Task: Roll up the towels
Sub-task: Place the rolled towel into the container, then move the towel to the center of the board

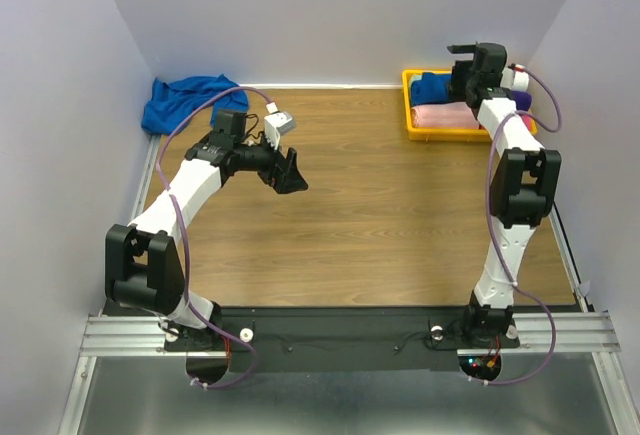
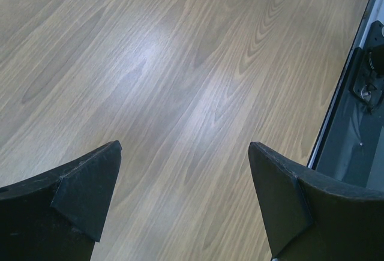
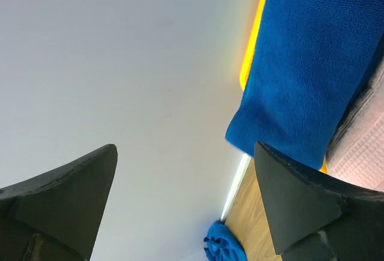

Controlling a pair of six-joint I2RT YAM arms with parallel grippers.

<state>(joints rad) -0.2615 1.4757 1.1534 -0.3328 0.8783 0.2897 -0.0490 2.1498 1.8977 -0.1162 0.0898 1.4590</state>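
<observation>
**A:** Where are your claws?

**B:** My left claw [image 2: 185, 147] is spread wide with nothing between its fingers. It hangs over the bare, pale wood-grain surface [image 2: 180, 57]. My right claw [image 3: 185, 147] is spread too, and empty. It hovers at the far right over the yellow plastic tray [image 1: 445, 136], tilted partly towards the grey wall.

**A:** And the towels?

**B:** Just beside one finger of my right claw lies the first royal-blue cloth towel [image 3: 300, 63]. It is a thick, compact bundle in the tray's far-left corner, and I am not touching it. A pale pink cloth towel [image 1: 446, 115] lies against its near side. The second royal-blue cloth towel [image 1: 187, 100] is well apart from both claws. It sits in a crumpled heap at the far left corner of the surface, against the wall.

**A:** So how far along are you?

**B:** About half, I'd judge. The bundle in the tray looks finished, though I cannot tell how neatly it is rolled. The heap is not rolled at all. It needs fetching, spreading flat on the open wood, rolling from a short end, then carrying to the tray. My left claw is the nearer one.

**A:** Anything else in the tray?

**B:** A purple towel [image 1: 521, 101] shows behind my right arm, and the rest is hidden.
</observation>
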